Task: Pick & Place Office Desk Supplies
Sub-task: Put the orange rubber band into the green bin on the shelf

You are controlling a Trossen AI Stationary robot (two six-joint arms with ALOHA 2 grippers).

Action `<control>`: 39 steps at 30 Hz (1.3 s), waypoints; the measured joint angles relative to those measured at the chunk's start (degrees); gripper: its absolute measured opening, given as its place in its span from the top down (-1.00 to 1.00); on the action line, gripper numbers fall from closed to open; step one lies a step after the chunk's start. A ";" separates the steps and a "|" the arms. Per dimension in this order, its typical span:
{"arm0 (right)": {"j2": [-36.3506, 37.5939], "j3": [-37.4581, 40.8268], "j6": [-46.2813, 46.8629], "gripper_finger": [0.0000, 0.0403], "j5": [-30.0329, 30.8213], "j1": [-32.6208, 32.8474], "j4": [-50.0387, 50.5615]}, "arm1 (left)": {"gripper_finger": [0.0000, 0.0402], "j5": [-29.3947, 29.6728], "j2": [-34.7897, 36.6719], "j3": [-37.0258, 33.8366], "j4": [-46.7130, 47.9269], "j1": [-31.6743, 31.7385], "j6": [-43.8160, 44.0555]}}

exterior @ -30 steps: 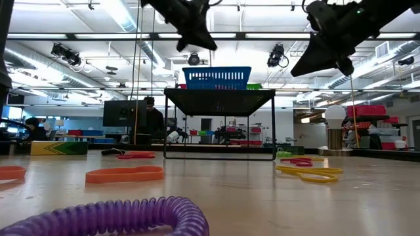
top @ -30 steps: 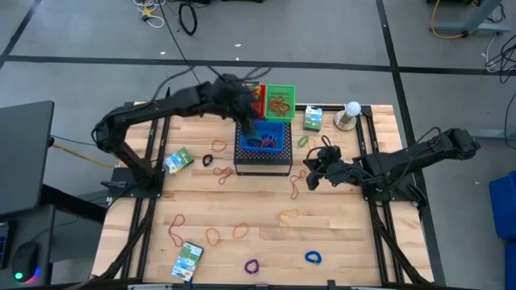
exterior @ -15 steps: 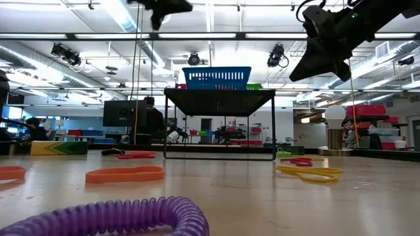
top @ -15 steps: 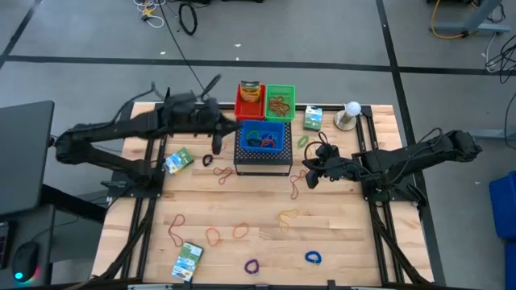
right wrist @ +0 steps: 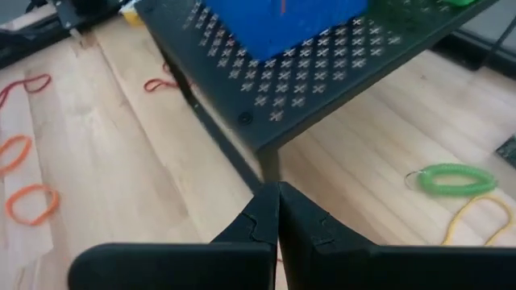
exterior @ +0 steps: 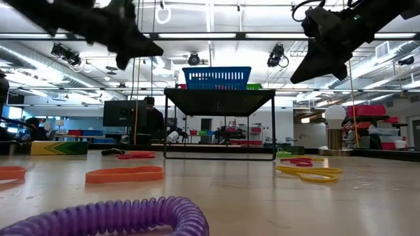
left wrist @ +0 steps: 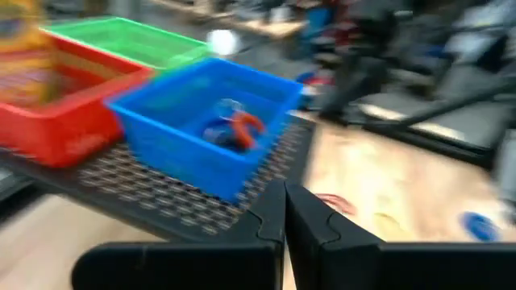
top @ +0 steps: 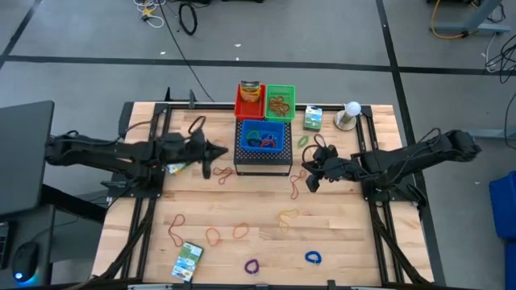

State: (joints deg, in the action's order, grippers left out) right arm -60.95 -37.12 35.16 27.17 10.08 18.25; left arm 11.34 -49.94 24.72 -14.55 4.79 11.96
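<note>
1. The work surface is a pale wooden table (top: pixel 339 234) in an open workshop with a grey floor. At its far centre stands a black perforated stand (top: pixel 263 160), used here as the landmark.
2. Done: a blue basket (top: pixel 264 137) on the stand holds several small coloured loops. Behind the stand, a red basket (top: pixel 251 95) holds a can and a green basket (top: pixel 280 100) holds tan rubber bands.
3. Left to do: many rubber bands (top: pixel 216 236) lie loose in front of the stand. A purple loop (top: pixel 252 265) and a blue loop (top: pixel 313 258) lie near the front edge. A green loop (top: pixel 302 141) lies just right of the stand.
4. Three green-white boxes (top: pixel 187 260) are unsorted: one front-left, one left of the stand, one behind and to its right.
5. The left gripper (top: pixel 216 151) sits just left of the stand, fingers clenched on nothing.
6. The right gripper (top: pixel 310 173) sits just right of the stand, fingers clenched, empty.
7. Judgement: sorting is partly done; most items remain.
</note>
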 joint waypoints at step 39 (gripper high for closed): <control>-40.89 -28.48 -5.57 0.56 -14.16 12.07 8.67 | 0.93 3.56 -27.64 2.36 9.20 -29.90 26.88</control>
State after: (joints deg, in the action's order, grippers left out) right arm -101.84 -65.60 29.59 13.01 22.15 26.93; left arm 14.90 -77.58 27.09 -5.34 -25.12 38.84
